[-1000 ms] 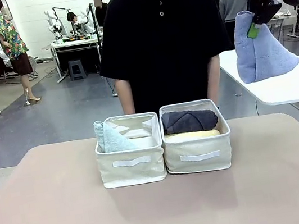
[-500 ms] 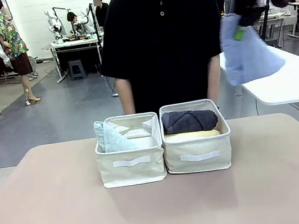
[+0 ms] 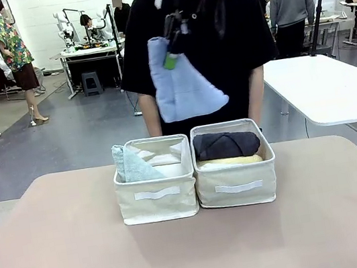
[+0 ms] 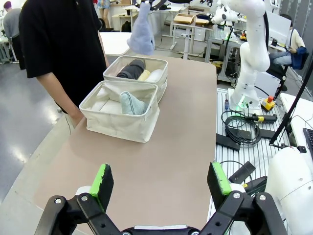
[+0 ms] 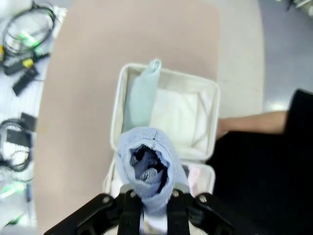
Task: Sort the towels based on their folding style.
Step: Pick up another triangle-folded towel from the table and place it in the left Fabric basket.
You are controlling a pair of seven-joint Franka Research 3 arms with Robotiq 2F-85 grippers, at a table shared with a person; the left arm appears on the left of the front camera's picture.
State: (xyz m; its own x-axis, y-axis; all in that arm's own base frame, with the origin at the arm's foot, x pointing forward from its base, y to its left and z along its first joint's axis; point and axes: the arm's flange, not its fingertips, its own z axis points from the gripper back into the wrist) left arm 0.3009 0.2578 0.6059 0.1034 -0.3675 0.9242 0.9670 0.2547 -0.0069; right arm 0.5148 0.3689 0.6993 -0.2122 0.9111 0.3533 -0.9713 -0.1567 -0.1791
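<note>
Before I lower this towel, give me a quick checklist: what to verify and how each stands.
1. Grip: ok, right hand shut on the light blue cone-folded terry towel.
2. Target: ok, left beige fabric bin holds the pale green cone-folded towel, with bare floor beside it.
3. Alignment: not ok, blue towel hangs high, about where the two bins meet.
4. Person's hand: not ok, close to the left bin's rim.
5. Left hand: ok, open, back from the bins.

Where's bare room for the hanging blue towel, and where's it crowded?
Free: inside the left bin, between the pale green towel and its right wall; the tabletop in front of both bins. Crowded: the right bin, packed with rolled towels.
</note>
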